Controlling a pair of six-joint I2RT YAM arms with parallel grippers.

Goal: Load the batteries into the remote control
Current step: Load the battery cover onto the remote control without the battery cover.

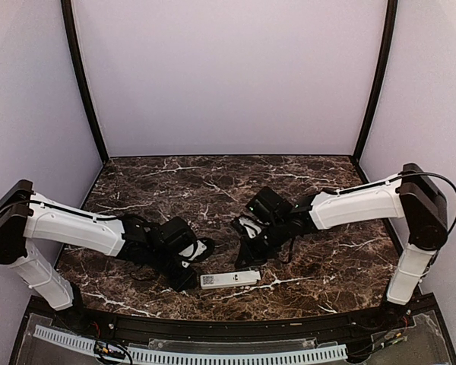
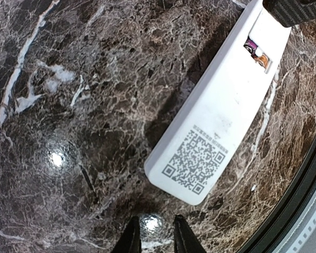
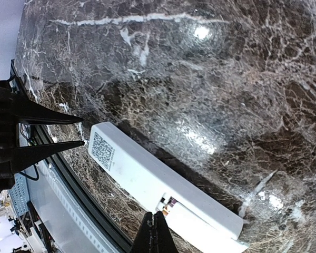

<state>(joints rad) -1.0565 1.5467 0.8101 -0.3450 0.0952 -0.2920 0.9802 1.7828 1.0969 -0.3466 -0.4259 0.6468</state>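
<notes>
remote: remote (image 1: 229,279) is lying flat on the table (image 1: 213,182), back face up, between my two grippers.
long axis: running left-right across me. The QR code (image 2: 194,161) end is pointing at my left arm and the slot (image 2: 259,54) end at my right arm.
slot: showing a narrow opening with a battery (image 2: 254,48) inside. The cover (image 2: 262,29) is looking nearly home, not fully.
left gripper: left gripper (image 2: 157,240) is hovering just off the remote's QR end, fingers slightly spread, pinching nothing, marble showing between them.
right gripper: right gripper (image 3: 154,232) is sitting at the remote's slot end, fingers pressed together into one point, holding nothing. The tip is at the slot's edge; I cannot tell if it is touching.
nearer arm: both are near the remote, but the right is the one over the working end.
next move, my guess: pushing along the long axis toward the QR end to seat the cover, with the left bracing that end.
edges: front lip (image 1: 235,325) is running just beside the remote on my side, parallel to it. A sideways shove is risking a slide off.
open room: open marble is lying beyond the remote's far side.
</notes>
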